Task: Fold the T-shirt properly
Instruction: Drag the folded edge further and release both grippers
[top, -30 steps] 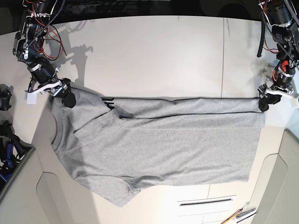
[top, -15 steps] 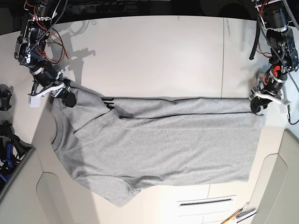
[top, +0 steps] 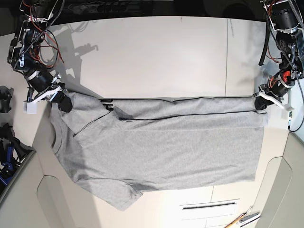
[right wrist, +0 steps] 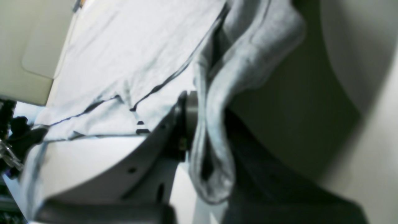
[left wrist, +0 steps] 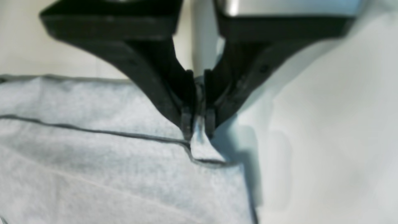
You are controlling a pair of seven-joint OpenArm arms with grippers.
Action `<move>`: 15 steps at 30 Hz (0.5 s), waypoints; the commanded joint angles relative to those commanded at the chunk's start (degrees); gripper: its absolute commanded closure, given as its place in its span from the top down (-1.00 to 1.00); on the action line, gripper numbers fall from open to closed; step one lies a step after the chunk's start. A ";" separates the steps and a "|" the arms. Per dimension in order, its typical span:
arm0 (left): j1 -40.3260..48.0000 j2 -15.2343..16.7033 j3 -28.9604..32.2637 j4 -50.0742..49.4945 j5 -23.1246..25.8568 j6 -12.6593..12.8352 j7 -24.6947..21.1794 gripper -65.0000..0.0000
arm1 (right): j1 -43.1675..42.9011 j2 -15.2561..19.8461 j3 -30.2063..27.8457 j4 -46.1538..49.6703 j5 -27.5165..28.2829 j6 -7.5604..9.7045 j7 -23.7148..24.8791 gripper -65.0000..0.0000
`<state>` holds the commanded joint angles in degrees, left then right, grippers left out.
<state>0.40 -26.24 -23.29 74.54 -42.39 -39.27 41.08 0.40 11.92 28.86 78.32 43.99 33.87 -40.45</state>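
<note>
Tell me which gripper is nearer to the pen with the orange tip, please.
The left. The left gripper is above the pen in the base view; the right gripper is far across the shirt.

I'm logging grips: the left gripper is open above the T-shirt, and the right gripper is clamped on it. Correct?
Not quite: the left gripper isn't open; the left wrist view shows it closed on the T-shirt. The rest stands.

left hand [left wrist: 199, 130]: closed on T-shirt [left wrist: 124, 165] | small flap below fingertips [left wrist: 210, 124] | dark-edged fold runs leftward
</note>
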 joint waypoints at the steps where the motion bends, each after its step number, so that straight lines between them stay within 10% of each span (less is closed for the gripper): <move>1: 0.15 -0.17 0.00 0.92 -0.81 0.00 1.44 -1.00 | -0.15 0.42 0.00 0.96 0.00 -0.02 -1.38 -1.00; 15: 18.91 -0.74 -6.54 20.48 -4.17 0.04 4.31 -1.00 | -16.55 4.59 1.29 14.91 3.26 0.00 -3.13 -1.00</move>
<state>19.31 -26.98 -29.82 95.02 -46.57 -39.22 45.39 -16.14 16.51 30.15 93.23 47.24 33.87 -43.57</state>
